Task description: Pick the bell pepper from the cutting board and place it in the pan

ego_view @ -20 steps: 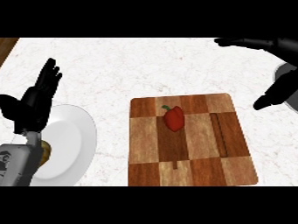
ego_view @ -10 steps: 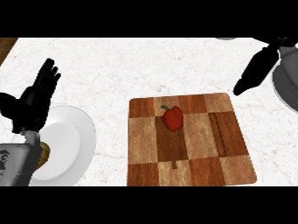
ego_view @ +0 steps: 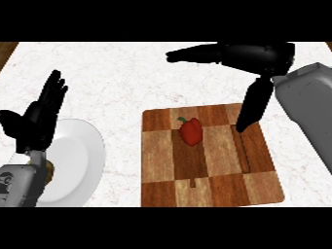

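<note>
One pepper: red bell pepper (ego_view: 191, 131) lay near the cutting board's (ego_view: 212, 185) top edge.
Right hand (ego_view: 244, 56): open, fingers spread, holding nothing.
Left hand (ego_view: 35, 119): open, resting near table's left edge by plate (ego_view: 71, 165).

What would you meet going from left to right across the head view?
Left hand → white plate → cutting board → red bell pepper → right hand

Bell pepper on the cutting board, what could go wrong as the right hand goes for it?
The bell pepper is small and lies on its side, so it might roll off the cutting board. The right hand is open, with its thumb reaching down to the pepper's right, and might nudge it rather than grasp it.
</note>
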Controlling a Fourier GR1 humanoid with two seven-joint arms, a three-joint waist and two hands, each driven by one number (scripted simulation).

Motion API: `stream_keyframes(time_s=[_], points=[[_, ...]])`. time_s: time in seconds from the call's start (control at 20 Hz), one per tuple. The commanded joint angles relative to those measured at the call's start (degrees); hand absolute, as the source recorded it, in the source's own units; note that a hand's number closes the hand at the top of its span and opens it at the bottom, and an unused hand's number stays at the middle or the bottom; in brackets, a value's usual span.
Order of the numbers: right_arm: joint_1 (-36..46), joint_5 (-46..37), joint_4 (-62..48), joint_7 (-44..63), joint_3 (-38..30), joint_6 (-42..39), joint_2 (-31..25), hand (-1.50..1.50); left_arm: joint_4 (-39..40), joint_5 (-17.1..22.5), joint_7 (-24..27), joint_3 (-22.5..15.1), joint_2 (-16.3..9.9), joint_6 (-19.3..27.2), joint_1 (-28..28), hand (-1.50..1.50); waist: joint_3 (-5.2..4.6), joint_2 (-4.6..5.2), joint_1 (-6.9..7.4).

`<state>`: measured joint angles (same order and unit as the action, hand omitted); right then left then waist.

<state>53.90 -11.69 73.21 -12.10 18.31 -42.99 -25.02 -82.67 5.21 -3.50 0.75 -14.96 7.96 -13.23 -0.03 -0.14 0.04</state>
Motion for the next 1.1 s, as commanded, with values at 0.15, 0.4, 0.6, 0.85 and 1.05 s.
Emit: stream_keyframes(time_s=[0.15, 0.4, 0.6, 0.85, 1.05], points=[[-6.8, -3.6, 9.6, 10.5, 1.7, -1.0, 3.6, -1.5, 3.9, -1.0, 0.1, 1.8, 0.3, 0.2, -4.4, 0.0, 0.01, 0.0, -0.65], [-5.9, -7.9, 6.6, 11.6, -1.1, -1.0, 6.0, -1.5, -1.6, -0.7, -3.5, 1.2, 0.5, -1.4, -1.7, 0.0, 0.03, 0.05, 0.09], [-4.9, -15.1, -2.4, 5.0, 0.5, 2.9, 6.0, -1.5, 4.3, -0.5, 0.6, 2.8, 0.2, -3.0, -3.5, 0.0, 0.02, 0.42, 0.53], [-5.8, -18.0, -2.3, 2.8, 0.7, -0.8, 6.0, -1.5, -2.5, -2.0, 0.2, 0.7, 2.5, -2.4, 2.6, 0.0, 0.03, 0.2, 0.51], [-7.0, -21.0, -3.0, -0.1, 1.4, -1.5, 7.4, -1.5, 1.1, -2.6, 0.5, 2.2, 2.5, -2.2, -1.0, 0.0, 0.03, 0.19, 0.27]])
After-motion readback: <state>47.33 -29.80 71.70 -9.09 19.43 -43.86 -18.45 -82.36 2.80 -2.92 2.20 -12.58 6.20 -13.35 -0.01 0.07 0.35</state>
